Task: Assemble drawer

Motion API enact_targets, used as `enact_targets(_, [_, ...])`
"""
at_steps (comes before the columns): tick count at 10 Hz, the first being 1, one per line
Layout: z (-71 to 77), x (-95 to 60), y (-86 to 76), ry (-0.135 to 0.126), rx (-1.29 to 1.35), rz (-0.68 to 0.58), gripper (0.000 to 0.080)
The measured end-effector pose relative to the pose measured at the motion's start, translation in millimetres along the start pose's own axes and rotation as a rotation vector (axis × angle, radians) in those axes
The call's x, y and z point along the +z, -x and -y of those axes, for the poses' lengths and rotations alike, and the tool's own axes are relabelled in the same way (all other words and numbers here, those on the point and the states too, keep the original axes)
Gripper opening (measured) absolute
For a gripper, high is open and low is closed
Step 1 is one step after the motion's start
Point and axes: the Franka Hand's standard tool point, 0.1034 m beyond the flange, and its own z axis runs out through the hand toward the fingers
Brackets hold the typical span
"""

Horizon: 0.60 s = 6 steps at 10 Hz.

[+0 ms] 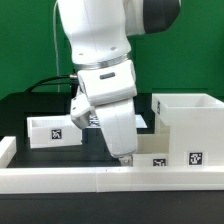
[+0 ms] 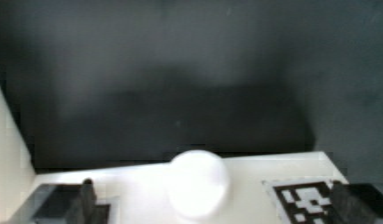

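The tall white drawer housing point(image 1: 186, 122) stands at the exterior view's right, open at the top, with a tag on its front. One small white tray point(image 1: 55, 129) with a tag sits at the left. The housing's own drawer is pulled partly out, right under my gripper point(image 1: 125, 157). In the wrist view this drawer's white face point(image 2: 126, 178) shows its round knob point(image 2: 198, 184) and a tag point(image 2: 318, 200). My gripper point(image 2: 214, 208) is open. Its dark fingers point(image 2: 67, 202) stand on either side of the knob, without touching it.
The long low white rim wall point(image 1: 90, 181) runs along the front of the black table point(image 1: 30, 108). The marker board point(image 1: 88, 117) lies behind the arm, mostly hidden. The green wall is at the back.
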Motion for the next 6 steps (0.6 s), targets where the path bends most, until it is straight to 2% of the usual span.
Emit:
enact_targets(2, [-2.0,0.9,-15.5,0.008,0.002,-0.003,0.0649])
enact_targets(3, [-2.4,0.6,-14.2,0.021,0.028,-0.002,0.0649])
enact_targets(6, [-1.1,3.9,-14.5,0.014,0.031,-0.002,0.0649])
